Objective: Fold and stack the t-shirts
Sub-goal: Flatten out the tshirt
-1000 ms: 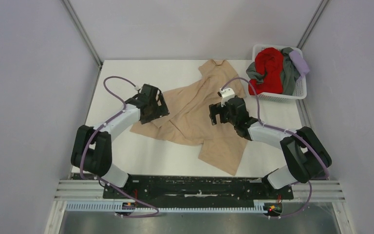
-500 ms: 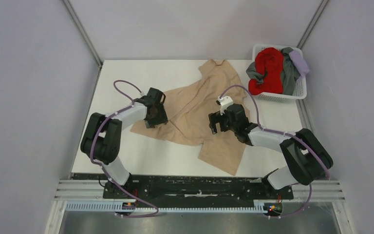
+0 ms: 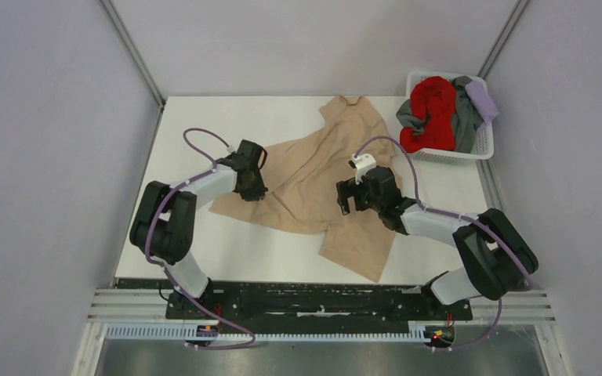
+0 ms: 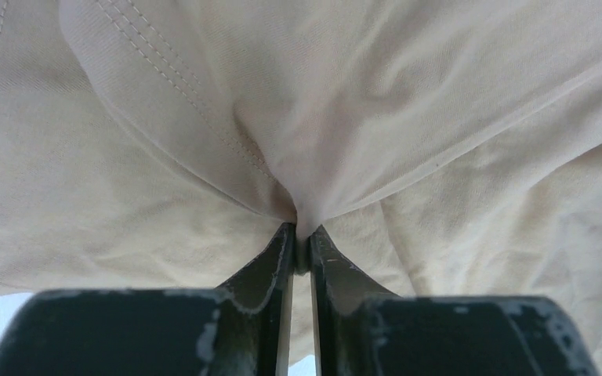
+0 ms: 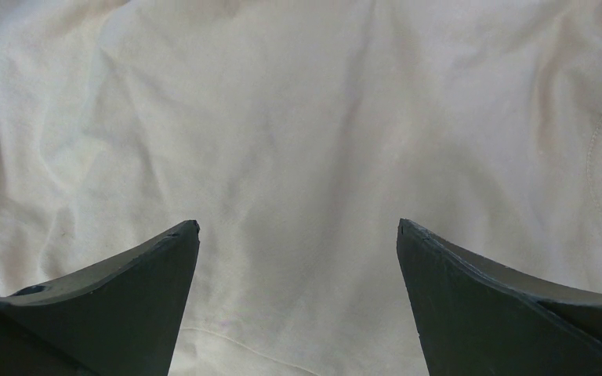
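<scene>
My left gripper [image 4: 302, 235] pinches a fold of the tan shirt [image 3: 313, 184], crumpled mid-frame; right gripper [image 5: 298, 227] hangs spread over it. Limp, light cloth: I'd take hems or shoulder seams.

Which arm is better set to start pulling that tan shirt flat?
Probably the left: the left gripper pinches a fold of the tan t-shirt; the right gripper hangs open over it.
</scene>
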Tool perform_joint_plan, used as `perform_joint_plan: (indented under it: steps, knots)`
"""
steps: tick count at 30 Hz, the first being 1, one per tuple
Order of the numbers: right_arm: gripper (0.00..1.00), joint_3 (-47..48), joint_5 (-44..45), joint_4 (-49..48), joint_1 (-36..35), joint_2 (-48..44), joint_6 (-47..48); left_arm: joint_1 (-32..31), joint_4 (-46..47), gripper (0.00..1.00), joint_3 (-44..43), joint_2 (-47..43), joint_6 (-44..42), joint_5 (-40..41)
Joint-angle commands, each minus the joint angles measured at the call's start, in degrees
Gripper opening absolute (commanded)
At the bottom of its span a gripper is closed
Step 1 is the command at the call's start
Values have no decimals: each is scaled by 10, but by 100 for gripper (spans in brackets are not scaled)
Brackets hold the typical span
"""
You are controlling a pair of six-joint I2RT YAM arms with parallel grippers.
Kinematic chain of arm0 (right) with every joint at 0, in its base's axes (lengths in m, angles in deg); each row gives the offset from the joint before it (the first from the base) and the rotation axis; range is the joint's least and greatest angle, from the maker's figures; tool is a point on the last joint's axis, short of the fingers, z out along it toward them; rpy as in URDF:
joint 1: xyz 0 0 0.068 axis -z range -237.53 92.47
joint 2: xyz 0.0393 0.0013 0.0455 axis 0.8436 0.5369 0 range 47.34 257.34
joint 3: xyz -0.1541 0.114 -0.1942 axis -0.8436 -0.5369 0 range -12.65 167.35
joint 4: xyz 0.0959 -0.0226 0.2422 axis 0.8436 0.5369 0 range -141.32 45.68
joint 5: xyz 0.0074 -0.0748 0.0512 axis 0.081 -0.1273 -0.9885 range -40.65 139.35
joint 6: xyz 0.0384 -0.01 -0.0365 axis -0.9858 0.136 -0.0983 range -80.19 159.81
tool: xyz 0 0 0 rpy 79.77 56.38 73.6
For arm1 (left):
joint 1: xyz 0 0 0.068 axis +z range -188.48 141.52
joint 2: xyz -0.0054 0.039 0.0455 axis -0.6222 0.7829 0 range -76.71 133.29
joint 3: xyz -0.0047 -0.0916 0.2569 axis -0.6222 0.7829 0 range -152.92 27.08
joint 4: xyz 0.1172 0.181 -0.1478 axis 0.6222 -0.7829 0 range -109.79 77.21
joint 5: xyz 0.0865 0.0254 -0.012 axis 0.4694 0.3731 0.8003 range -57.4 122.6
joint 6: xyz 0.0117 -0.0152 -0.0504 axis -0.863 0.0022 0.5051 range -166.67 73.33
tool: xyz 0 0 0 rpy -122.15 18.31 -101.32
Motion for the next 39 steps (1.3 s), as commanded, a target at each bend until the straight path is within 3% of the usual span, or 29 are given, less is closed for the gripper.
perform_joint_plan:
  steps: [1, 14, 16, 19, 26, 31, 39]
  knots:
    - [99, -4, 0, -4, -4, -20, 5, 0, 7, 18, -6, -24, 10, 1]
    - [99, -10, -9, -1, -27, -9, 7, 0, -28, 22, -16, -51, 8, 21]
    - [99, -12, -9, -1, -31, -7, 6, 0, -26, 18, -18, -49, 8, 22]
    - [99, -16, -9, -3, -35, -4, 4, 0, -17, 2, -31, -45, 9, 27]
    - [99, -23, 1, -2, -36, -2, 11, 4, 15, 2, -60, -41, 4, 71]
    - [99, -34, 4, -8, -36, 3, 13, 11, 31, 2, -113, -23, -21, 128]
    - [99, -46, 15, -20, -36, 3, 24, 49, 46, 2, -267, 100, -94, 169]
